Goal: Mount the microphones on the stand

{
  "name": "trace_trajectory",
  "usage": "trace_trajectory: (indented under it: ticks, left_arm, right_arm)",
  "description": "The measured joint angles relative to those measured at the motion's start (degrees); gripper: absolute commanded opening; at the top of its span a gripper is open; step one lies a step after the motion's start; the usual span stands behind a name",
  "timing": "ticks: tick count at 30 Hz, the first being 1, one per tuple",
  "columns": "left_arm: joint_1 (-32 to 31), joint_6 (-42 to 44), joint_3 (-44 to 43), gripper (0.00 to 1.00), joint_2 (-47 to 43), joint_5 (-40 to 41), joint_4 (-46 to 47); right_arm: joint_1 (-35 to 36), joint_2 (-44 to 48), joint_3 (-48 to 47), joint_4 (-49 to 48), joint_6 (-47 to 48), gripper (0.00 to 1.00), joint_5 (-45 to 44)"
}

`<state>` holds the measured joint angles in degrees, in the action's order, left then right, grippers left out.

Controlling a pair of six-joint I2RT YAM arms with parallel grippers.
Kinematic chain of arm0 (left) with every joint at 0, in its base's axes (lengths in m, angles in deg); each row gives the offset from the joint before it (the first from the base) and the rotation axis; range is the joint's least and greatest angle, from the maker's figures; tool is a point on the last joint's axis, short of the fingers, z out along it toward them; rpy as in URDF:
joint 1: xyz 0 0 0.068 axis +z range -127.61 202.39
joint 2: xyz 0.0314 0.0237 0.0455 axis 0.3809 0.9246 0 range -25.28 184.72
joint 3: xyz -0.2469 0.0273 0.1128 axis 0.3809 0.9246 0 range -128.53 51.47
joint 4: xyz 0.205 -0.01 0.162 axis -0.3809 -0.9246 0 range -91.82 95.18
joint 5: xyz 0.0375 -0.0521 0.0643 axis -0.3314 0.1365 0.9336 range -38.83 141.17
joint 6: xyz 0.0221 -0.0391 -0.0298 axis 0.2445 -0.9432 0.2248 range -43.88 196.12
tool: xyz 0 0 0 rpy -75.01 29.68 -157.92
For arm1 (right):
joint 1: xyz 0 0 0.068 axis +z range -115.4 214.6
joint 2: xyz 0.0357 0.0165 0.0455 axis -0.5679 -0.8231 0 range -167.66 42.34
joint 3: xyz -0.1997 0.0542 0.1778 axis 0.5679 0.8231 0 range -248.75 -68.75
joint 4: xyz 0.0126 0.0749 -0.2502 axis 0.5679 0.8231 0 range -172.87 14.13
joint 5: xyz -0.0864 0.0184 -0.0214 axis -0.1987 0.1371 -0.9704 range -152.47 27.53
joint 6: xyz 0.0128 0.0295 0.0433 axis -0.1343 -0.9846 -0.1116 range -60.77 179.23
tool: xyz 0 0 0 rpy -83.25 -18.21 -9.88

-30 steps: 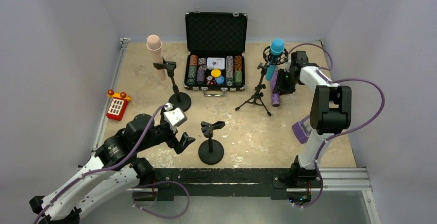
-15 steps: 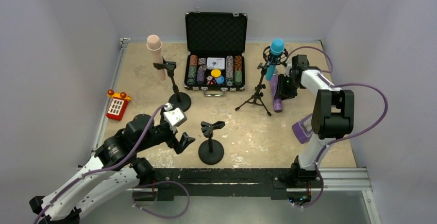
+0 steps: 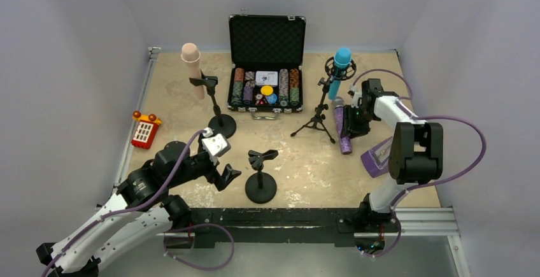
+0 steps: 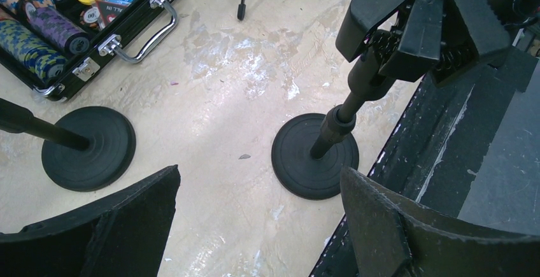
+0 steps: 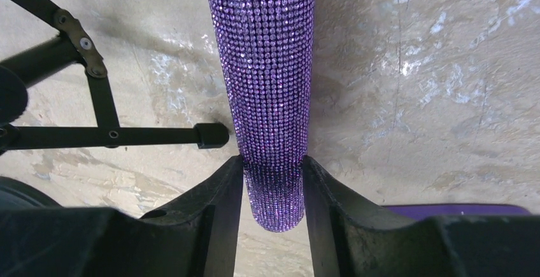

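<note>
purple microphone (image 5: 267, 67): glittery, studded | table (image 4: 255, 67): matt, scuffed | stand base (image 4: 315, 159): matt black

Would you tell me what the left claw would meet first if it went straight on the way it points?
Probably the round base of the short empty stand, just ahead of the open left claw; it might touch the table first; depth is unclear.
</note>
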<state>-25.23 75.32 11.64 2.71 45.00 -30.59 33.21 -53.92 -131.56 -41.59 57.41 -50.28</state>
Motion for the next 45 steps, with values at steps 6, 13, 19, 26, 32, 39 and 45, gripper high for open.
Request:
trace_trajectory:
  ticks: [6,13,19,26,32,39,45]
  left_arm:
    - [0.0,0.0,0.0,0.99,-0.3,0.0,0.0]
    - [0.0,0.0,0.0,0.99,-0.6,0.0,0.0]
    - [0.0,0.0,0.0,0.99,-0.8,-0.1,0.0]
    - [0.0,0.0,0.0,0.99,-1.0,-0.1,0.0]
    - [0.0,0.0,0.0,0.99,-1.0,-0.1,0.0]
    - [0.0,0.0,0.0,0.99,-1.0,-0.1,0.0]
    - [0.0,0.0,0.0,0.99,-1.0,-0.1,0.0]
  right_arm:
    - [0.1,-3.4,-2.2,2.8,0.4,0.5,0.0]
    - [0.3,-7.4,-5.6,5.0,0.6,0.51,-0.8]
    - [0.3,-9.4,-8.1,6.3,1.0,0.4,-0.9]
    - [0.3,-9.6,-8.4,6.5,2.4,0.19,0.0]
    - [0.3,-9.7,-8.9,7.4,3.5,0.45,1.1]
    - [0.3,-13.4,-12.1,9.6,4.9,0.5,2.9]
    - [0.3,-15.1,-12.7,10.8,5.6,0.52,3.4]
